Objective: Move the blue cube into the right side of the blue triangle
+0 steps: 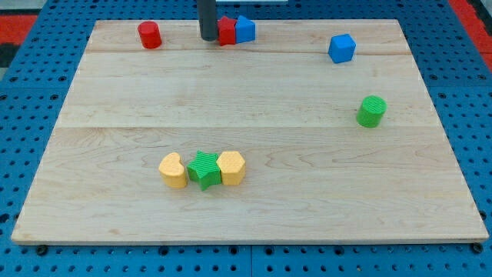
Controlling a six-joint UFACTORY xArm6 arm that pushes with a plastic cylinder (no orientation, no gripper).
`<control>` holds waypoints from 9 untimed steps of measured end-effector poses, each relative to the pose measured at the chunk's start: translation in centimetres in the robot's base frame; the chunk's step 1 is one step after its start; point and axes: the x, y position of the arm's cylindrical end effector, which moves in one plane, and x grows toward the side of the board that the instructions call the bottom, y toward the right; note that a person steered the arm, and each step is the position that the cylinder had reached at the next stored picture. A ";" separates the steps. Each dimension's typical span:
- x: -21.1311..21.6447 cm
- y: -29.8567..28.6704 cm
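- The desk (254, 223) is a pale wooden board filling most of the view, set on a blue pegboard (31, 85).
- My rod (208, 17) comes down from the view's top edge, dark and straight. My tip (208, 38) rests near the board's top edge, touching or just beside the left face of a red block (226, 31), whose shape I cannot make out. There are no fingers on this arm, so nothing is grasped or released.
- The blue triangle (245, 29) sits touching the red block's right side, at the view's top centre.
- The blue cube (342, 48) stands alone toward the view's upper right, well apart from the blue triangle and to its right.
- A red cylinder (149, 35) stands at the view's upper left, apart from my tip.
- A green cylinder (371, 111) stands at the view's right, below the blue cube.
- A row of three touching blocks lies in the lower centre: a yellow curved block (174, 170) on the left, a green star (204, 168) in the middle, a yellow hexagonal block (231, 167) on the right.
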 end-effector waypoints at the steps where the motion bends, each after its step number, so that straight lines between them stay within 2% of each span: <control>1: 0.0 -0.2; 2: 2.6 0.9; 4: 8.0 13.2; 6: 8.2 27.1; 7: 5.1 29.6; 8: 3.8 26.1; 9: 5.0 21.3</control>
